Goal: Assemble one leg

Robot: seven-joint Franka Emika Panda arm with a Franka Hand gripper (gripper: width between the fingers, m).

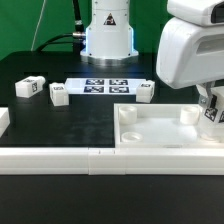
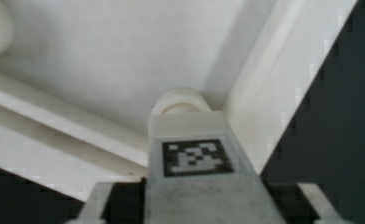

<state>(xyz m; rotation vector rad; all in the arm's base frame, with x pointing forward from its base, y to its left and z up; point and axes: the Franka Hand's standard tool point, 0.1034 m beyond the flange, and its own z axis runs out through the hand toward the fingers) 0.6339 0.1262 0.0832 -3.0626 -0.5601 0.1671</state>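
Note:
My gripper [image 2: 205,205] is shut on a leg [image 2: 197,155], a small white block with a black-and-white tag facing the wrist camera. The leg's far end sits at a round corner socket [image 2: 182,100] of the large white tray-like piece [image 2: 108,50]. In the exterior view the gripper [image 1: 212,112] stands over the tray-like piece's [image 1: 160,128] corner at the exterior view's right, mostly hidden by the arm's white body. Three more legs lie on the black table: two [image 1: 27,87] [image 1: 58,95] at the exterior view's left and one [image 1: 146,90] beside the marker board.
The marker board [image 1: 105,86] lies in front of the robot base [image 1: 108,35]. A long white rail [image 1: 60,158] runs along the table's near side. Another white part [image 1: 3,120] shows at the exterior view's left edge.

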